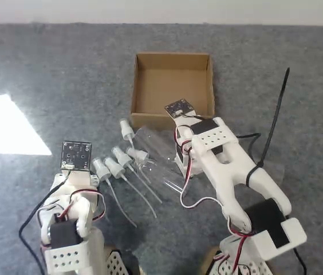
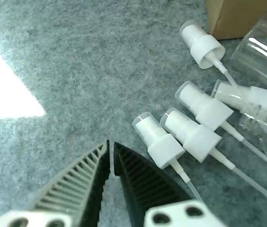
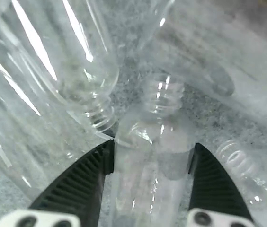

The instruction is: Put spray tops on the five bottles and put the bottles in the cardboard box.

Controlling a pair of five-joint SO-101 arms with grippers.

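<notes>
**High view** — A grey, felt-like carpet [image 1: 47, 63] covers the work surface and meets a pale wall [image 1: 161, 10] along the far edge. A bright patch of light [image 1: 4, 126] falls on the carpet by the left arm [image 1: 73, 229]. The cardboard box [image 1: 173, 86] stands open at the far side. Clear bottles [image 1: 156, 146] lie just in front of it, and the spray tops [image 1: 118, 166] lie beside them with their dip tubes trailing toward the arms. The right arm [image 1: 230, 166] extends over the bottles.

**Left wrist view** — The left gripper [image 2: 111, 163] hangs over bare carpet with its jaws pressed together and nothing between them. It is near the closest of five spray tops [image 2: 190, 135]. A corner of the cardboard box [image 2: 237, 16] stands beyond them.

**Right wrist view** — The right gripper [image 3: 150, 175] is clamped on one bottle [image 3: 152, 142], with a finger against each side. The bottle's threaded neck is bare. Other bottles [image 3: 67, 61] crowd close around it on the carpet [image 3: 204, 113].
</notes>
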